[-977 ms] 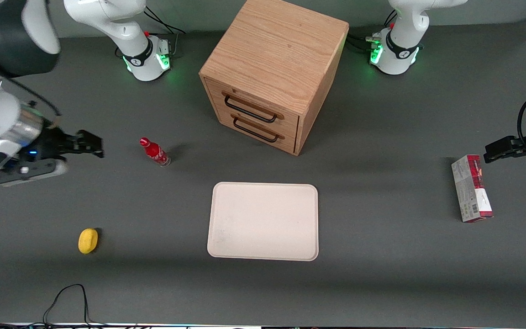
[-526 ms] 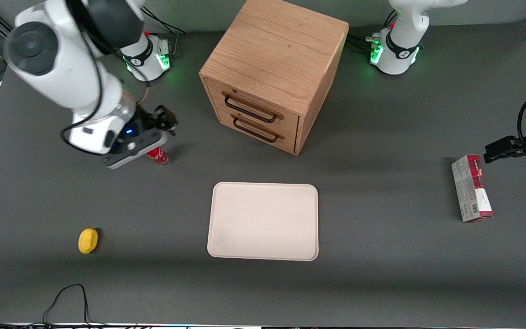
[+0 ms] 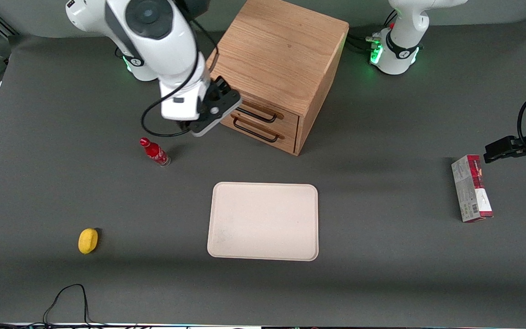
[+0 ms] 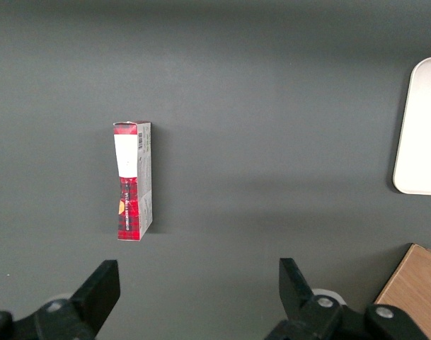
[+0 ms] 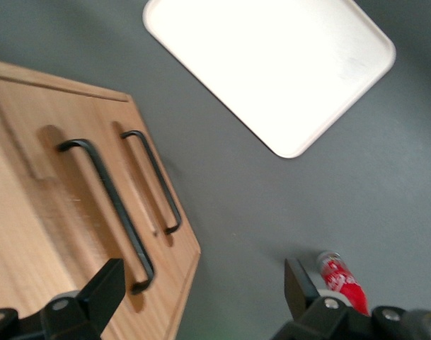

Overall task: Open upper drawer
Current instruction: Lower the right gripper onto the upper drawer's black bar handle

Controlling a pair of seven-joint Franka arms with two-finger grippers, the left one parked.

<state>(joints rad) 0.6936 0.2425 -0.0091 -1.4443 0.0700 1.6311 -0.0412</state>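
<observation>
The oak cabinet stands at the back of the table, both drawers flush in it. The upper drawer has a thin black wire handle; the end of that handle toward the working arm is hidden by my hand. The lower drawer sits under it with a matching handle. My right gripper hovers in front of the upper drawer, at its end toward the working arm. In the right wrist view the gripper is open and empty, and the upper handle runs close to one finger without touching it.
A red bottle stands nearer the front camera than the gripper. A cream tray lies in front of the cabinet. A yellow object lies toward the working arm's end, and a red and white box toward the parked arm's.
My right arm has swung from the working arm's end of the table, over the red bottle, to the front of the cabinet. The drawers have not moved.
</observation>
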